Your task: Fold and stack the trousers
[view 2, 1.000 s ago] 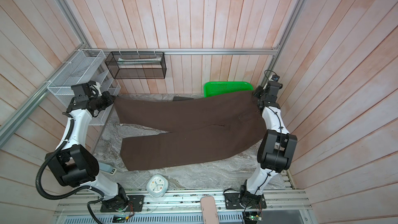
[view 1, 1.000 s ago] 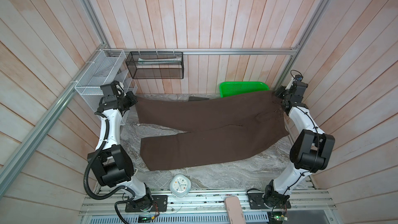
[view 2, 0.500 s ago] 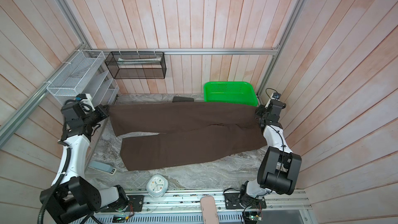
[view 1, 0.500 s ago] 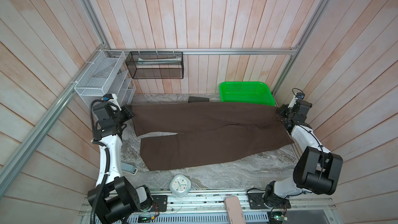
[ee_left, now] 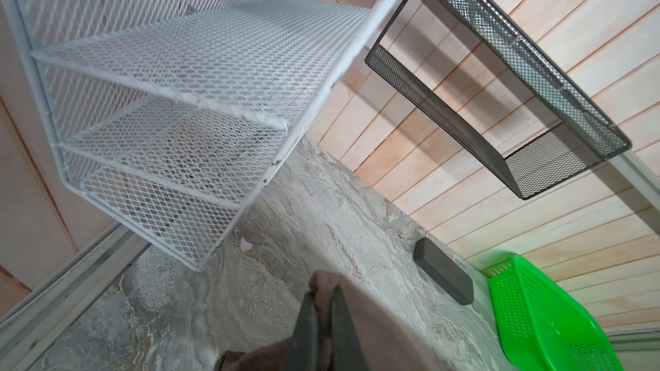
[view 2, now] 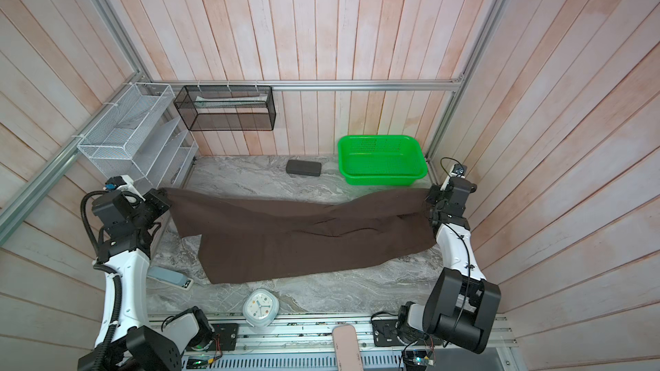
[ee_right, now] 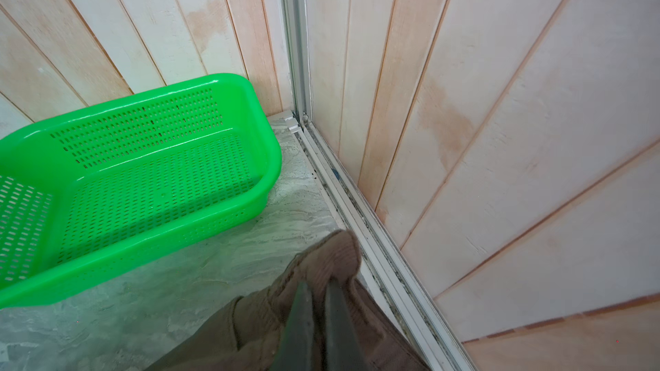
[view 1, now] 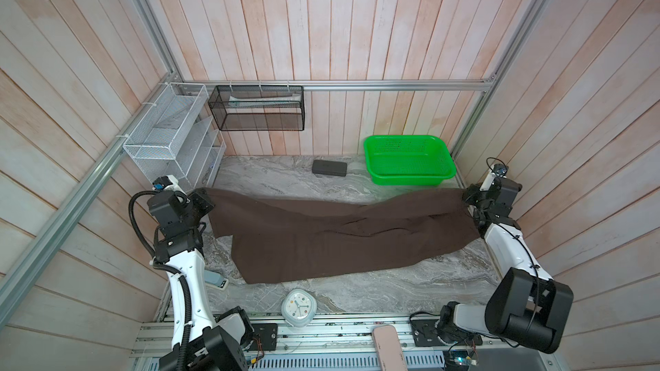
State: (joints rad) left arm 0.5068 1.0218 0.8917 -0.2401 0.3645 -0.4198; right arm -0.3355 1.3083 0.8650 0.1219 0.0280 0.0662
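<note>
Left wrist view: the left gripper [ee_left: 323,292] is clenched on a corner of the trousers [ee_left: 385,337], brown cloth bunched between its 2 fingers [ee_left: 307,319]. Right wrist view: the right gripper [ee_right: 319,284] is likewise pinched tight on the other end of the trousers [ee_right: 321,255], a knob of cloth poking out past its tips.

In both top views the trousers [view 1: 339,240] [view 2: 303,240] are stretched across the middle of the table [view 1: 357,294] between the left gripper [view 1: 205,203] and the right gripper [view 1: 468,198]. The held far edge is lifted and sags in the middle. The cloth slopes down from it, and the near edge lies on the table with 1 leg over the other.

Behind the trousers, well apart from them, a small dark grey case [view 1: 329,168] lies near the back wall. A green basket [view 1: 410,178] sits in the far right corner, close to the right gripper. A white wire rack [view 1: 168,130] stands just behind the left gripper, with a black mesh shelf [view 1: 257,108] on the wall beside it. A round clock [view 1: 299,306] lies at the front edge.
</note>
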